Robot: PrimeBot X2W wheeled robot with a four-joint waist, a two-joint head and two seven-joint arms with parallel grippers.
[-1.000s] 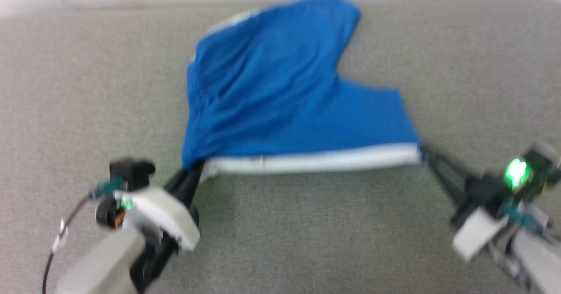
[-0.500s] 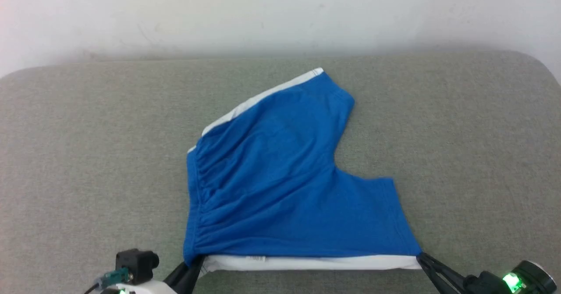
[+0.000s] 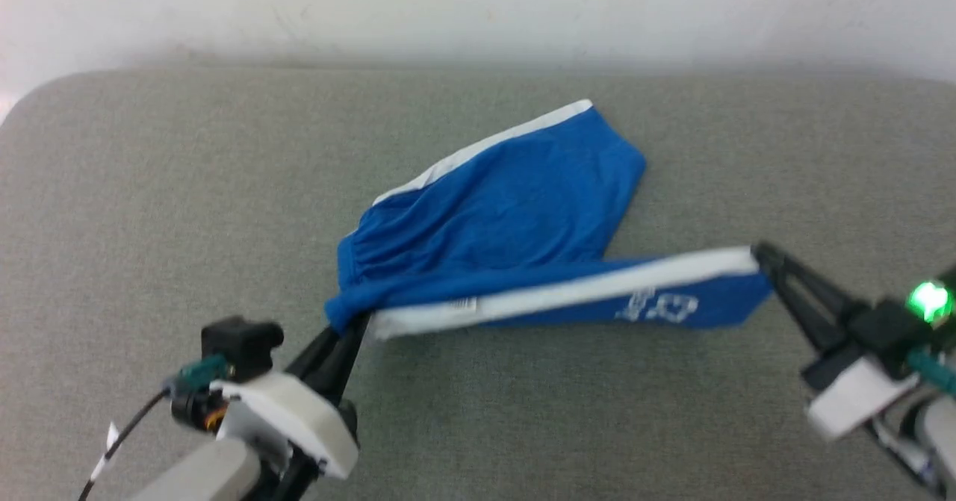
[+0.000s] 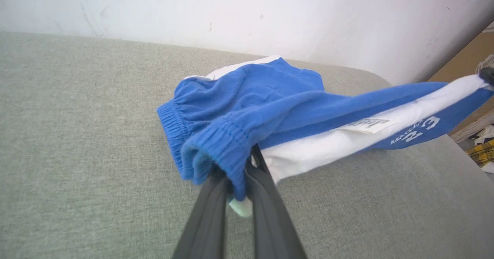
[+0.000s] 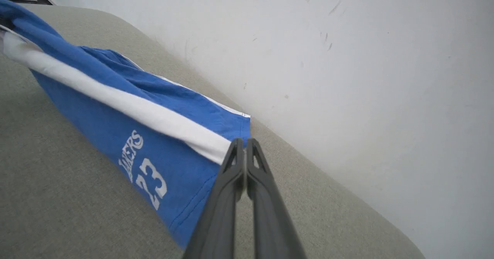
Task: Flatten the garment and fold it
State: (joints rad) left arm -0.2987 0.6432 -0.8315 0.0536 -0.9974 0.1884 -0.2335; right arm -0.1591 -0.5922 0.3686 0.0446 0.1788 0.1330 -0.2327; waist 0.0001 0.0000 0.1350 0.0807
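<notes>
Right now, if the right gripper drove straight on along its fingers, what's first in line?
The shorts: the right gripper is shut on their hem corner. Past that, probably the cushion, then the wall; depth unclear.

We read white print on the blue garment (image 5: pixel 88 120), lower left of centre in the right wrist view. The lettering (image 5: pixel 131 154) reads "LAKERS", though its first letter is hard to make out. The number (image 5: pixel 152 183) "23" sits directly under it. In the left wrist view, at right of frame, the lettering (image 4: pixel 415 132) is upside down and we only get "ER" for sure. A sewn label (image 4: pixel 366 124) sits on the white band (image 4: pixel 308 154), its print too small to read. In the head view, right of centre, the print is blurred and unreadable.
</notes>
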